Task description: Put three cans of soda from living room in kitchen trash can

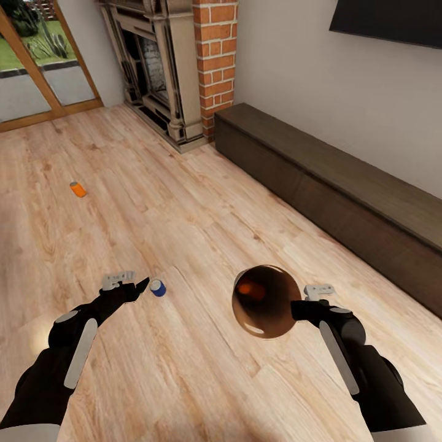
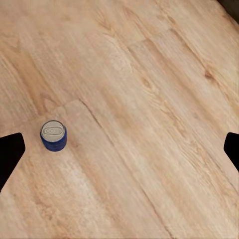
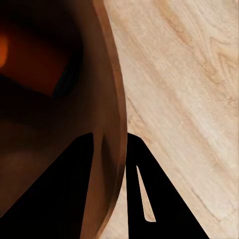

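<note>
Left gripper (image 1: 145, 285) spread wide and empty above the plank floor (image 1: 184, 202), with the dark blue can (image 1: 158, 288) upright just past its fingertips (image 2: 11, 152). Right gripper (image 1: 297, 309) clamped on the rim of the copper-brown bin (image 1: 266, 301), one finger inside the wall and one outside, an orange can (image 1: 248, 288) lying within. Second orange can (image 1: 78, 189) standing upright, well ahead of the left gripper.
</note>
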`<state>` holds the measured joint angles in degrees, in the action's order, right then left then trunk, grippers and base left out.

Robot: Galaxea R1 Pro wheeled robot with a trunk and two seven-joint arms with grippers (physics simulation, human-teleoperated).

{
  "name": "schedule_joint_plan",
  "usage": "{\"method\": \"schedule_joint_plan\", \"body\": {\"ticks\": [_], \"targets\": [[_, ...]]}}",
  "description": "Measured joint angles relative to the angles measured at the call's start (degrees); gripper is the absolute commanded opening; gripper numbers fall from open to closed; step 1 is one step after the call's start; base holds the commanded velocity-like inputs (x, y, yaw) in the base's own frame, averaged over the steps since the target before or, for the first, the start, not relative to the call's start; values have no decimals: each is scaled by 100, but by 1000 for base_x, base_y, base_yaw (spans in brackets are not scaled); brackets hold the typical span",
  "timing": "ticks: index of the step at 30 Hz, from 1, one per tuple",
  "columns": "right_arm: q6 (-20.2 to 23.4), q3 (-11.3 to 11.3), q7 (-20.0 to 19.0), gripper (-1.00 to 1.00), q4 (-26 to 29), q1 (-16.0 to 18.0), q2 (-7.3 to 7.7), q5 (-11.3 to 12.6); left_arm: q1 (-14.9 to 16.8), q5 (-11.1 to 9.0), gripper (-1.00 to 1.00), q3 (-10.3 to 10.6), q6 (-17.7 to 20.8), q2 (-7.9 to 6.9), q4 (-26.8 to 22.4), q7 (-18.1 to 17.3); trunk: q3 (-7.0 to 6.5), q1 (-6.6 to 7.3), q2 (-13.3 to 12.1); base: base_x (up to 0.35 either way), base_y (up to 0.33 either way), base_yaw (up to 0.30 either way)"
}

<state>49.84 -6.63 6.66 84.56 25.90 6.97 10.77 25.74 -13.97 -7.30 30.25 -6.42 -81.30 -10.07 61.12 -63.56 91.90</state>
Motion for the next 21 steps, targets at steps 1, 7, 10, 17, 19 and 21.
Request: {"method": "schedule_joint_plan", "body": {"ticks": [1, 7, 10, 17, 19, 21], "targets": [[0, -4, 3, -100, -1, 0, -1, -8, 1, 0, 100, -4, 2, 0, 0, 2, 0, 0, 0, 322, -3, 2], [2, -15, 0, -100, -27, 0, -3, -21, 5, -13, 100, -99, 108, -4, -6, 621, 0, 0, 0, 322, -1, 1], [0, -23, 3, -100, -34, 0, -13, -14, 8, -18, 100, -399, 257, -3, 13, 1011, 0, 0, 0, 322, -2, 0], [6, -25, 9, -100, -74, 0, -23, -32, 70, -527, 100, -1069, 585, -14, 827, 1552, 0, 0, 0, 322, -65, 0], [6, -27, 7, -100, -74, 0, -30, -23, 71, -547, 100, -1073, 589, -15, 846, 1562, 0, 0, 0, 322, -82, 0], [6, -32, 7, -100, -75, -2, -42, -28, 71, -563, 100, -1076, 592, -15, 862, 1570, 0, 0, 0, 322, -84, 0]]}}
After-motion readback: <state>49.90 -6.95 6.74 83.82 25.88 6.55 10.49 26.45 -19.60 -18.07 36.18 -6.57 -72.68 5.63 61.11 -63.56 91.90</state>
